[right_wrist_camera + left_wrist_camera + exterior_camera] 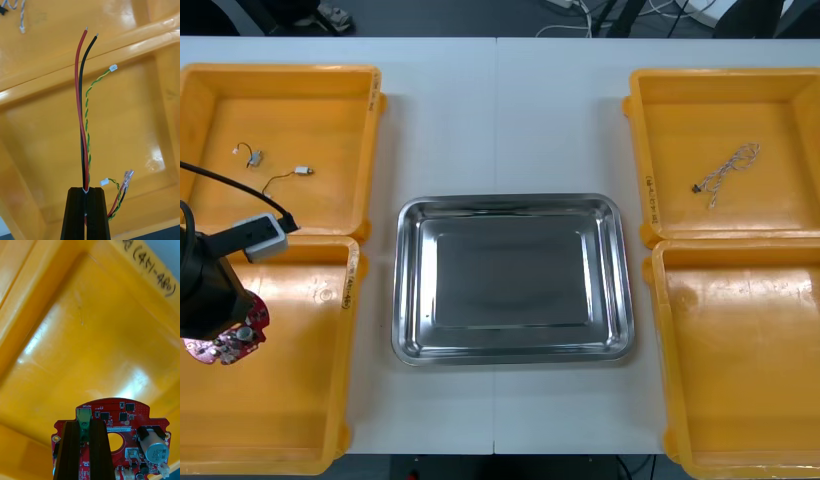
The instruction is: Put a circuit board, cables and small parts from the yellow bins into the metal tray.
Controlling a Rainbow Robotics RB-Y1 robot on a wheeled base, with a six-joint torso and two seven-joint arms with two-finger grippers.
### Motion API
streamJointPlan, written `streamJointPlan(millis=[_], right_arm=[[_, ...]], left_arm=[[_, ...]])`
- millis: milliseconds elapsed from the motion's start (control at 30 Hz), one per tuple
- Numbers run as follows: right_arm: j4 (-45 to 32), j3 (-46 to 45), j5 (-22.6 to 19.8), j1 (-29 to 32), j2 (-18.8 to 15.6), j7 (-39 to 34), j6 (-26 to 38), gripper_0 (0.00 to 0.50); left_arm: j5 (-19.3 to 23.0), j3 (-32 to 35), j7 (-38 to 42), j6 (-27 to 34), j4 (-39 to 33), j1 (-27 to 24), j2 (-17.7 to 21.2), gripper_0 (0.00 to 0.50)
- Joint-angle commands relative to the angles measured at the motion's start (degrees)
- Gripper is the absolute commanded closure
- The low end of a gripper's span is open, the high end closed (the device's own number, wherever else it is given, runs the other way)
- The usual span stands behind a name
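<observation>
Over the near left bin: board pinched at its rim

Over the near left yellow bin, the round red circuit board is in the left gripper. Its 2 fingers are clamped close together on the board's rim at a green connector. The board looks light and stiff but fragile. The grip is off centre, so I judge it could swivel, and the tall capacitor beside the fingers should take no knock.

Farther right, the bare metal tray lies mid-table. Over the near right bin, the right gripper is pinched tight on 2 cables: a red and black pair and a green and yellow twist. These look limp, light and slick. Their free ends reach well past the fingertips and may snag on the tray's rim.
</observation>
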Motion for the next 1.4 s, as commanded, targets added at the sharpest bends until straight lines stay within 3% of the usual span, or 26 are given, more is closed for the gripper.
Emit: streamJointPlan(millis=[33, 167, 433, 600, 900, 1400], right_arm=[[-1.58, -1.66, -3.19, -3.71, -2.57, 3.51, 0.28, 0.5], [-1.58, -0.25, -5.3, -5.55, -3.45, 9.13, 0.28, 0.5], [-1.67, 3.09, -8.82, -8.81, -4.24, 14.84, 0.28, 0.5], [-1.67, 6.43, -9.43, -10.92, -4.95, 18.54, 0.28, 0.5], [-1.67, 10.38, -13.56, -13.11, -5.47, 18.62, 0.28, 0.5], [-4.13, 21.19, -11.98, -17.77, -6.18, 18.8, 0.28, 0.5]], left_arm=[[-0.48, 0.81, 10.41, 4.97, -4.78, -4.78, -3.13, 0.5], [-0.92, -2.0, 15.95, 8.57, -7.07, -7.95, -5.33, 0.5], [-3.2, -8.42, 25.35, 9.24, -8.56, -13.57, -10.08, 0.5], [-7.77, -14.31, 30.45, 9.24, -8.3, -17.0, -13.5, 0.5], [-14.63, -23.8, 38.01, 9.24, -4.96, -21.92, -18.86, 0.5], [-21.57, -34.08, 47.59, 7.61, 3.22, -26.14, -24.84, 0.5]])
